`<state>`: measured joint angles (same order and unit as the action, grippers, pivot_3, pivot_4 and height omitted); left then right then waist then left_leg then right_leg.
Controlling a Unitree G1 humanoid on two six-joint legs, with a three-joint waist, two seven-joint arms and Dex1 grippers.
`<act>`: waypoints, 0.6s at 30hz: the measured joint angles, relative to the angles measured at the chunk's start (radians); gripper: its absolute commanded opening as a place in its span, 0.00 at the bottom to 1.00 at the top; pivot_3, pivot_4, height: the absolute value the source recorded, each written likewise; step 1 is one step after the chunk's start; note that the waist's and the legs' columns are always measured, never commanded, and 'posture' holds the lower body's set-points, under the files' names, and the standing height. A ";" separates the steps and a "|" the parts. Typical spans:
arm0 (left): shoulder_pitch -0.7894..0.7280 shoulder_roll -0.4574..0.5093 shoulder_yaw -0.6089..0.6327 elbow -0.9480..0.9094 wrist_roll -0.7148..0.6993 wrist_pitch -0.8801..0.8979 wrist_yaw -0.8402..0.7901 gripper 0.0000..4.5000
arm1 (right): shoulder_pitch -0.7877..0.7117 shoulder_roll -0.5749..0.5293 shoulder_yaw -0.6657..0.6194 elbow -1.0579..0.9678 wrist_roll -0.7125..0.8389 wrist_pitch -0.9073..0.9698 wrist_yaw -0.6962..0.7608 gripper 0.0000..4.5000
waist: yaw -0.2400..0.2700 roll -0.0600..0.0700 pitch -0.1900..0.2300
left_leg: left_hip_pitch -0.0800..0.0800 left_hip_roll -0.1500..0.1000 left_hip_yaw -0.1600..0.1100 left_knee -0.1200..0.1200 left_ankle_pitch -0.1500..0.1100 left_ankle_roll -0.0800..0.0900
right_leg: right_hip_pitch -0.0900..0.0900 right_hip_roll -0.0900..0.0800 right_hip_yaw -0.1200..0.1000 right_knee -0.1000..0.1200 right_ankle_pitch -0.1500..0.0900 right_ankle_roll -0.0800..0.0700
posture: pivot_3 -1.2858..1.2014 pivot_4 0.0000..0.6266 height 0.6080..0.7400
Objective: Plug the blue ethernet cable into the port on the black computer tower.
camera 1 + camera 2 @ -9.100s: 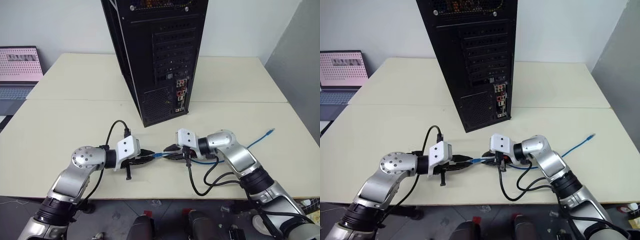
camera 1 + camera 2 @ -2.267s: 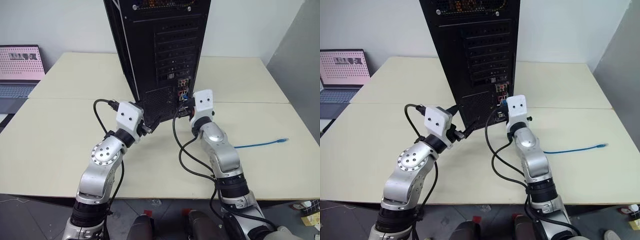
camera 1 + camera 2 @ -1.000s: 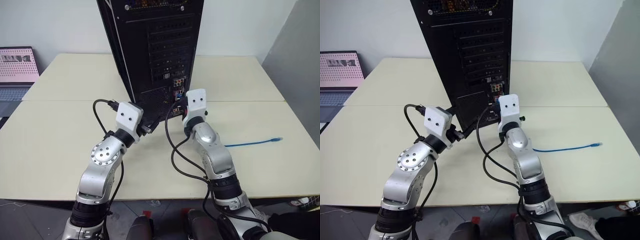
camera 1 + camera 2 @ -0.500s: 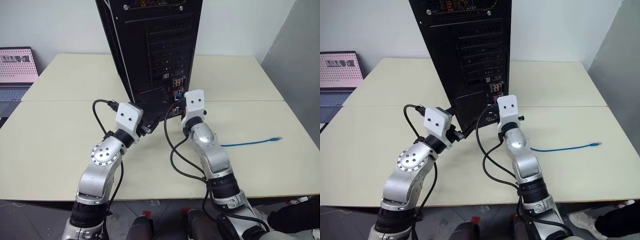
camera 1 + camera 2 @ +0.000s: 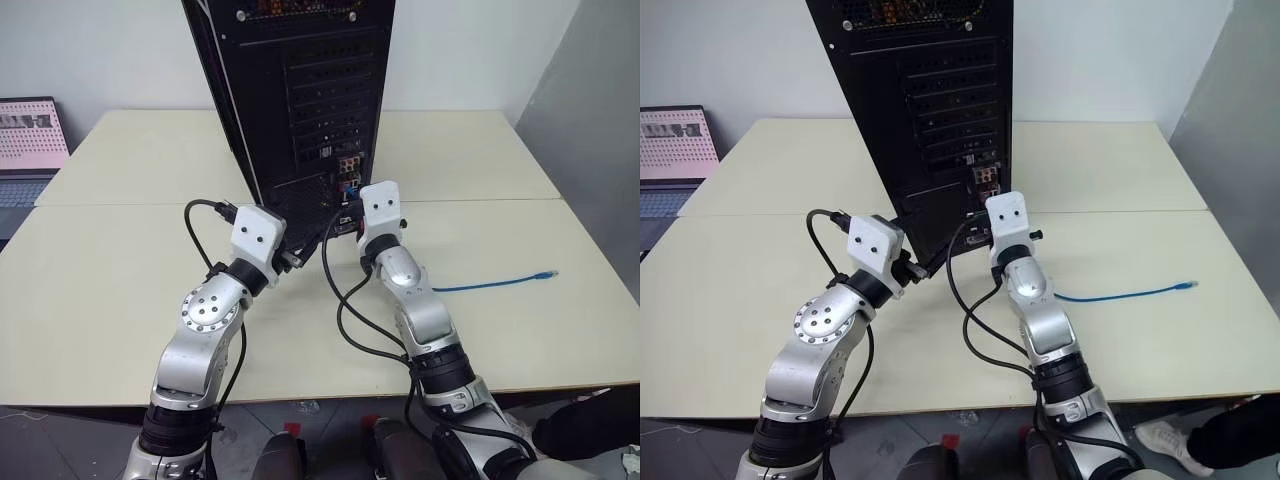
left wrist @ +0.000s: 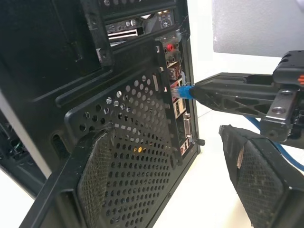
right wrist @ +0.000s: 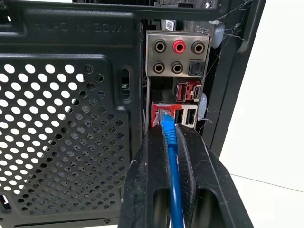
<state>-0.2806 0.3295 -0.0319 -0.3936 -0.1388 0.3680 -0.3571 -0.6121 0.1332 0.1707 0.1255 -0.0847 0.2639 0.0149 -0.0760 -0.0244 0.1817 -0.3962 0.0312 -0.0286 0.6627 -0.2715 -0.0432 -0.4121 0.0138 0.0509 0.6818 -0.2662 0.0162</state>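
Note:
The black computer tower (image 5: 300, 90) stands upright on the table, its rear panel facing me. My right gripper (image 7: 167, 132) is shut on the blue ethernet cable (image 7: 172, 161) just behind its plug (image 7: 165, 117). The plug's tip is at the mouth of the port (image 7: 160, 110) in the red-framed block under the audio jacks; how deep it sits I cannot tell. From the gripper the cable trails across the table (image 5: 495, 286) to its free end (image 5: 545, 273). My left gripper (image 5: 296, 258) is open, beside the vent grille (image 6: 137, 123), holding nothing.
A laptop (image 5: 28, 135) sits beyond the table's far left corner. The beige table (image 5: 120, 260) has a seam running across behind the tower. The arms' black cables loop over the table in front of the tower. A person's shoe (image 5: 1160, 436) is at the lower right.
The whole picture has shifted a little with the camera. Both grippers have moved up to the tower, the right still shut on the cable at the connector panel.

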 measured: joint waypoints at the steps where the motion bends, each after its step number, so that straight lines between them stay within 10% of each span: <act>1: 0.000 0.000 0.000 0.000 0.000 0.000 0.000 0.83 | -0.002 0.000 0.000 0.005 0.000 -0.005 0.004 0.00 | -0.002 0.000 0.000 | 0.000 0.000 0.000 0.000 0.000 0.000 | 0.000 0.000 0.000 0.000 0.000 0.000 | 0.52 0.24 1.00; 18: 0.000 0.000 0.000 0.000 0.000 0.000 0.000 0.83 | -0.036 -0.001 0.001 0.073 -0.010 -0.047 0.028 0.00 | -0.012 0.000 0.000 | 0.004 0.001 0.002 -0.002 0.000 0.000 | 0.000 0.002 0.013 0.001 0.000 0.000 | 0.52 0.24 1.00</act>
<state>-0.2805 0.3295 -0.0317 -0.3938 -0.1387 0.3680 -0.3568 -0.6479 0.1320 0.1721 0.1987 -0.0944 0.2172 0.0430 -0.0880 -0.0244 0.1817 -0.3922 0.0322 -0.0263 0.6611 -0.2716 -0.0431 -0.4125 0.0157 0.0639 0.6825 -0.2660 0.0159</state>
